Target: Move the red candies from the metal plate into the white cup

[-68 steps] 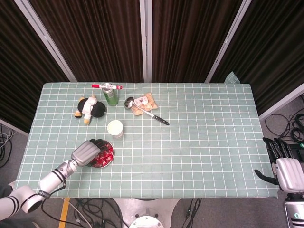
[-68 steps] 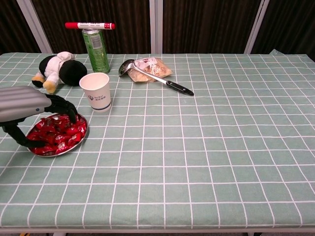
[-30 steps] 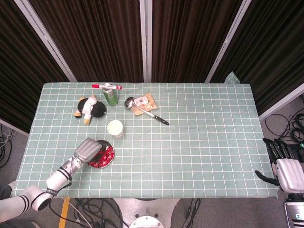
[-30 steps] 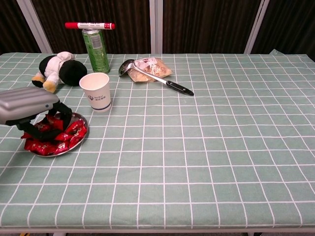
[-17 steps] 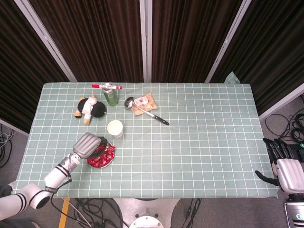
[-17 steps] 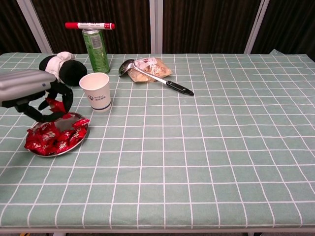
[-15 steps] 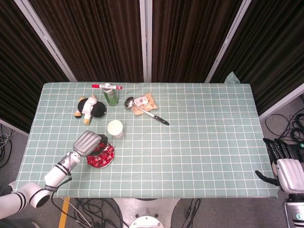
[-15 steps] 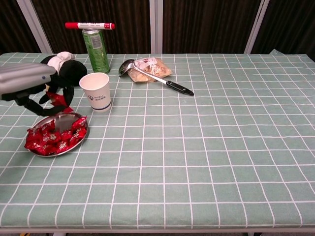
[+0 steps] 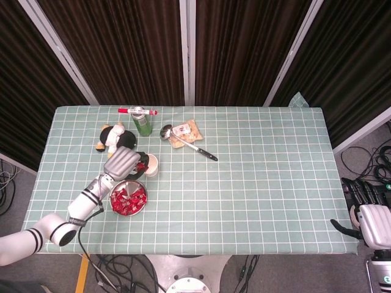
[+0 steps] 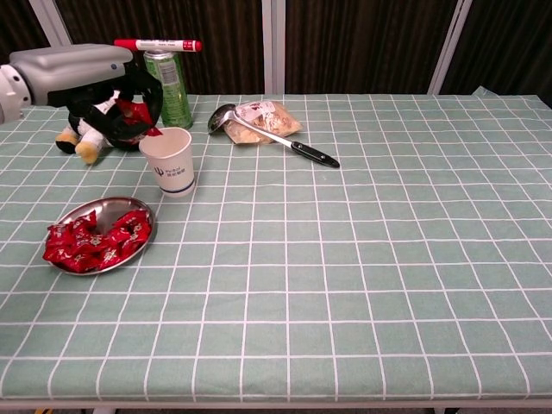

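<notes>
Chest view shows my left hand [image 10: 112, 90] raised just above the rim of the white cup [image 10: 167, 160], dark fingers curled around a small clutch of red candies [image 10: 138, 112], their crinkly wrappers poking out toward the cup mouth. I hold them high and close so they should fall straight into the paper cup, not onto the cloth. More candies [image 10: 95, 240] lie heaped in the shallow, shiny metal plate [image 10: 103, 207] just in front of the cup. Behind my hand sit a soft plush toy [image 10: 82, 134] and a green can [image 10: 171, 86] with a marker on top. My right hand [image 9: 371, 220] hangs off the table's edge; I cannot tell how its fingers lie.
</notes>
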`<state>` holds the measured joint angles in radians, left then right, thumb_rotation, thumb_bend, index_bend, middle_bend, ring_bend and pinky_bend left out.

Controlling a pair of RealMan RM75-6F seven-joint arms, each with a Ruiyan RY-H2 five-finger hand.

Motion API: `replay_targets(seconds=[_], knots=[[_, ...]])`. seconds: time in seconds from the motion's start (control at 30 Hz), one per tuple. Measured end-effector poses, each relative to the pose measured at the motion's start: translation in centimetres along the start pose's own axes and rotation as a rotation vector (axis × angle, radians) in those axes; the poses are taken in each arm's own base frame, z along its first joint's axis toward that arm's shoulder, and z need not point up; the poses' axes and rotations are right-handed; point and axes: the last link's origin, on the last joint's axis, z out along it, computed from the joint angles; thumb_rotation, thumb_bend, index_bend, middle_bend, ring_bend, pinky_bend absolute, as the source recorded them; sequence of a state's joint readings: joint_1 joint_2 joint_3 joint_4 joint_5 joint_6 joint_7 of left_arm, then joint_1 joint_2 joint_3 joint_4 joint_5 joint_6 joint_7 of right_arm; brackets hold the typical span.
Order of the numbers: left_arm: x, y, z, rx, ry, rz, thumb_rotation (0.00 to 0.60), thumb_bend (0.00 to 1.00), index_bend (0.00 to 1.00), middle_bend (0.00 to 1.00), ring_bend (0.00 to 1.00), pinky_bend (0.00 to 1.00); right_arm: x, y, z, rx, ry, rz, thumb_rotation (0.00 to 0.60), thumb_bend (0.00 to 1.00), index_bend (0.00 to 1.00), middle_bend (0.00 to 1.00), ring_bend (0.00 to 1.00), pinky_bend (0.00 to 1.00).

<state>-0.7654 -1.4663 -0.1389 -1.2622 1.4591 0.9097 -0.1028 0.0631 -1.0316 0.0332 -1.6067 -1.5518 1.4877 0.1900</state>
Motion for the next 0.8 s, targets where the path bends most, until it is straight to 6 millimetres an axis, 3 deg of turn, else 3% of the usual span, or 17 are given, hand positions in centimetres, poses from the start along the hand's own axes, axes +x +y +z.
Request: replay_targets(seconds=[0.27,0.8], knots=[[-1.2,-0.4,1.7,0.043,-0.025,0.05,0.6,0.57,0.65,0.75,0.72,0.96,0.0,0.1,0.1,-0.003,-0.003,0.0,0.6,0.07,0.0,0.11,0.0,0.0],[-1.5,0.4,1.9,0.052,-0.028,0.093,0.6,0.52,0.48,0.57,0.51,0.83,0.0,0.3,0.1,-0.009,-0.007,0.0,0.6,0.07,0.0,0.12,0.0,0.0]])
